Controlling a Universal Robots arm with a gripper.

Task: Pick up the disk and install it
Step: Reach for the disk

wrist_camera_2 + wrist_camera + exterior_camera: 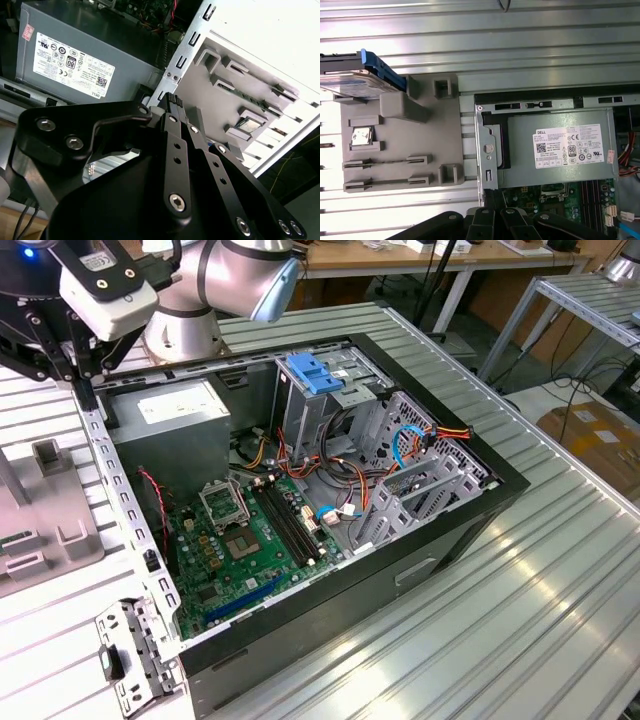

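Note:
The disk (351, 80) is a silver drive with a blue rail along its edge. It rests at one end of a grey holder block (400, 135), which stands on the ribbed table outside the computer case. My gripper (182, 106) hangs above the case's metal edge between the holder (225, 100) and the power supply. Its black fingers (172, 125) are close together with nothing between them. In the exterior view the gripper (88, 398) is at the case's far corner on the exterior view's left. The disk lies a good way off from it.
The open case holds a grey power-supply box (180, 420), a green motherboard (240, 540), loose cables, and a metal drive cage topped by a light-blue latch (315, 375). The holder block (40, 510) sits on the exterior view's left. A metal bracket (130, 665) lies near the case's front corner.

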